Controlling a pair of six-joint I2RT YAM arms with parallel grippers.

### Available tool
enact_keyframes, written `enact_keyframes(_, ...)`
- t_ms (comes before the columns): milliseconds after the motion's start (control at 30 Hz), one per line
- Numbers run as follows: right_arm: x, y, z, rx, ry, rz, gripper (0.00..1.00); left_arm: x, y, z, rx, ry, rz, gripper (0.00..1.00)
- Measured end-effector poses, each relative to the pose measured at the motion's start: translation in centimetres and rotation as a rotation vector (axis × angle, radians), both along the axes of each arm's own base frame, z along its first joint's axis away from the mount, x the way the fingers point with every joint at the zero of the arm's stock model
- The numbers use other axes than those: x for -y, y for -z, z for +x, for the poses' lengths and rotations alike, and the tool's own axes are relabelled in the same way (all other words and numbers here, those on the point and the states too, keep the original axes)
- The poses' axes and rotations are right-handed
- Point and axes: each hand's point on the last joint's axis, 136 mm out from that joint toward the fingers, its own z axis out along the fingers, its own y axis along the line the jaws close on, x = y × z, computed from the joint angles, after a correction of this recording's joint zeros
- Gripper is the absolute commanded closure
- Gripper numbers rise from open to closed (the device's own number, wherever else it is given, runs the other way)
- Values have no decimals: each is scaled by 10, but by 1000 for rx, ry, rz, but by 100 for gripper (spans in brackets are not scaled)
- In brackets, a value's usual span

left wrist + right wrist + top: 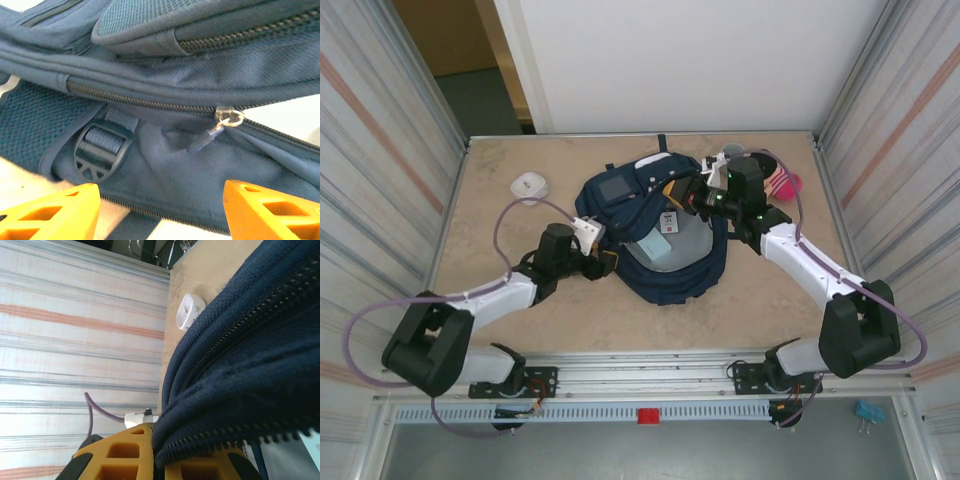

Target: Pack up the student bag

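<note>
The student bag [630, 212], navy blue with a grey square panel, lies in the middle of the table with its main compartment open. My right gripper [696, 200] is at the bag's far right rim. In the right wrist view that gripper [161, 460] is shut on the bag's zippered edge [235, 385], the fabric pinched between the orange fingers [120, 455]. My left gripper [604, 263] is at the bag's left side. Seen from the left wrist, the left gripper [160, 215] is open, its fingertips [55, 212] apart, just short of the bag's side [170, 170] below a zipper pull [220, 125] and a strap buckle [100, 150].
A white rounded object [530, 186] lies on the table at the far left, also in the right wrist view [190, 310]. A pink item [785, 183] sits at the far right behind the right arm. A pale blue item [655, 250] and a white tag [669, 222] lie inside the bag. Ribbed walls close both sides.
</note>
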Motion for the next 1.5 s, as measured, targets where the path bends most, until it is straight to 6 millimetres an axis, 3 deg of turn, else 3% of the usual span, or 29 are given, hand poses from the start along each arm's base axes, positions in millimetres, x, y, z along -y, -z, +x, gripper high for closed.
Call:
enact_keyframes(167, -1, 0, -1, -6, -7, 0, 91, 12, 19, 10, 2, 41, -5, 36)
enact_keyframes(300, -1, 1, -1, -6, -7, 0, 91, 22, 28, 12, 1, 85, -27, 49)
enact_keyframes(667, 0, 1, 0, -2, -4, -3, 91, 44, 0, 3, 82, 203, -110, 88)
enact_keyframes(800, 0, 0, 0, -1, -3, -4, 91, 45, -3, -2, 94, 229, -112, 99)
enact_keyframes(1033, 0, 1, 1, 2, 3, -7, 89, 43, -7, -10, 89, 232, -116, 100)
enact_keyframes(1267, -2, 0, 0, 7, 3, -7, 61, 48, -8, -21, 83, 262, -122, 100)
enact_keyframes(1333, -6, 2, -4, 9, -4, -4, 57, 47, -6, -22, 77, 260, -121, 100)
enact_keyframes(1500, -24, 32, -32, -38, -35, -26, 55, 46, -1, -25, 56, 257, -119, 100)
